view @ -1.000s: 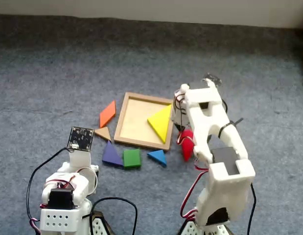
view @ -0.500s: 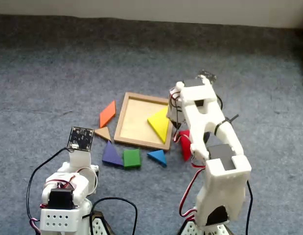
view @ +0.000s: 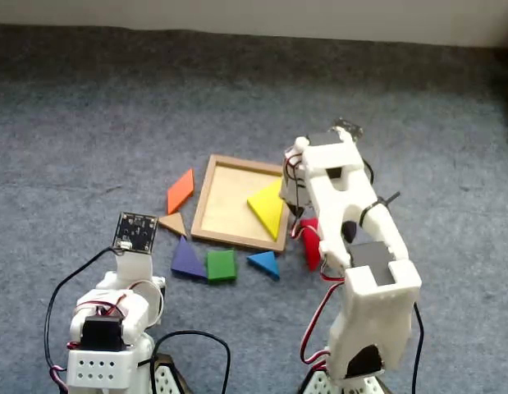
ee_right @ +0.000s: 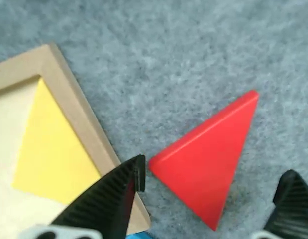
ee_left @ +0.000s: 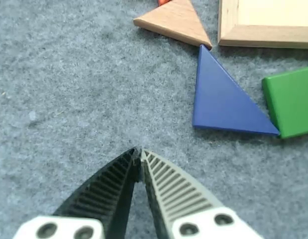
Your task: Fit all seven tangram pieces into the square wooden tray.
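- Carpet point(view: 98, 123): grey with a short, flecked pile. It covers the whole surface seen from the high view, and its nap shows close up in both wrist views.
- Wall point(view: 237, 15): a pale strip along the carpet's far edge, meeting it in a straight, slightly slanted line.
- Shadow point(view: 155, 41): a darker band on the carpet just beside the wall.

Grey-blue carpet point(view: 89, 123) — pale wall point(view: 237, 16) along the far edge.
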